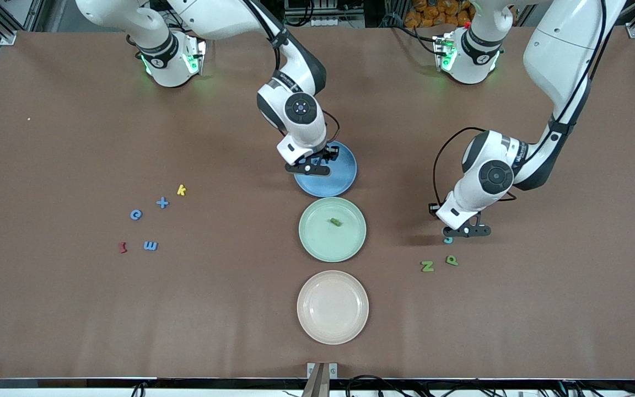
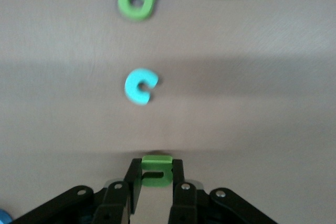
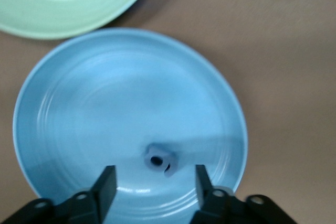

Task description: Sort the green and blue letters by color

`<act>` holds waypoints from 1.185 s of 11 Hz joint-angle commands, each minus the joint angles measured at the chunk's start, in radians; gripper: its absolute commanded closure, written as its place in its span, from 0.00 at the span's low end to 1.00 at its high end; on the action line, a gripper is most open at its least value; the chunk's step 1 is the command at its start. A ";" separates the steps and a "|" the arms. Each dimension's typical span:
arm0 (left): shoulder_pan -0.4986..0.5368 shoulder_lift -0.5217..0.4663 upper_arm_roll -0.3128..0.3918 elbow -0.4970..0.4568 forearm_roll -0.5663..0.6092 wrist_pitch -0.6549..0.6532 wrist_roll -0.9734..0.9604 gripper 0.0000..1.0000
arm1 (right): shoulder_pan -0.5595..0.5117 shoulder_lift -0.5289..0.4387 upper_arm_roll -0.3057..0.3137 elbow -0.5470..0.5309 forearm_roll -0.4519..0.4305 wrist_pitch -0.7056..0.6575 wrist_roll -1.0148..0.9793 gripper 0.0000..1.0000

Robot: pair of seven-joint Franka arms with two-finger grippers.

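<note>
left wrist – green piece in jaws

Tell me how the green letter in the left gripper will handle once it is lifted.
The green letter, pinched in the left gripper, looks thick and flat, so probably stiff, not floppy. It is small beside the green plate, so likely very light. Held by its edges only, it might twist.

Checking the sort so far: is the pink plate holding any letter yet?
No. The pink plate shows only its bare surface in the front view, while the green plate holds one green piece.
</note>
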 commanded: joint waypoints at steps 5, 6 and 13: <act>-0.272 0.169 -0.010 0.368 0.024 -0.007 -0.136 1.00 | -0.275 -0.070 0.001 0.017 -0.068 -0.215 -0.033 0.00; -0.321 0.187 -0.007 0.402 0.021 -0.007 -0.204 1.00 | -0.329 -0.082 0.003 0.013 -0.121 -0.224 -0.079 0.00; -0.418 0.244 -0.002 0.475 0.018 -0.005 -0.428 0.00 | -0.660 -0.110 -0.003 0.010 -0.215 -0.214 -0.352 0.00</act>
